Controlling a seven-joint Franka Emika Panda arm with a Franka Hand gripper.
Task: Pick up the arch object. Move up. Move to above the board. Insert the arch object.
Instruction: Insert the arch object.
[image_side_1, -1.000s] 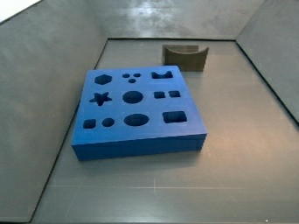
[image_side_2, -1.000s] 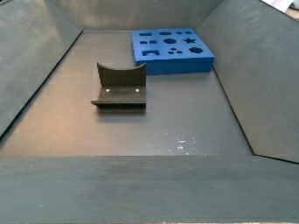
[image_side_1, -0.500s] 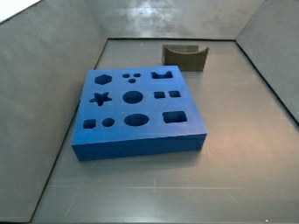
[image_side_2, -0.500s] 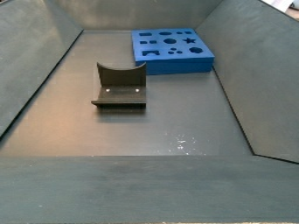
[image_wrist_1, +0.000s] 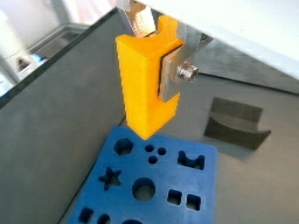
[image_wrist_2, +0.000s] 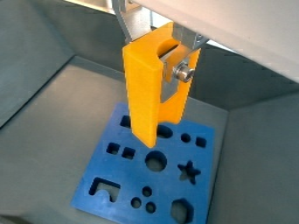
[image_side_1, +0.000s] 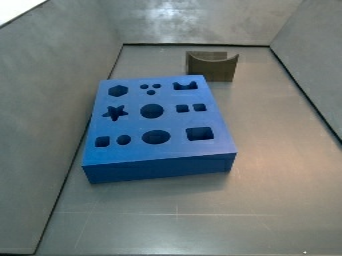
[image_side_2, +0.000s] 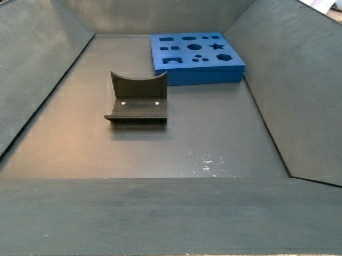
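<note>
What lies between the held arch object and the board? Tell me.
Nothing: in both wrist views the gripper holds the arch object in open air above the board. No side view shows the gripper.

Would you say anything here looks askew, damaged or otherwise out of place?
Nothing stands out. The gripper holds the arch object upright above the board, which lies flat and intact on the floor. The dark olive block stands apart from the board, undisturbed. The side views do not show the gripper.
</note>
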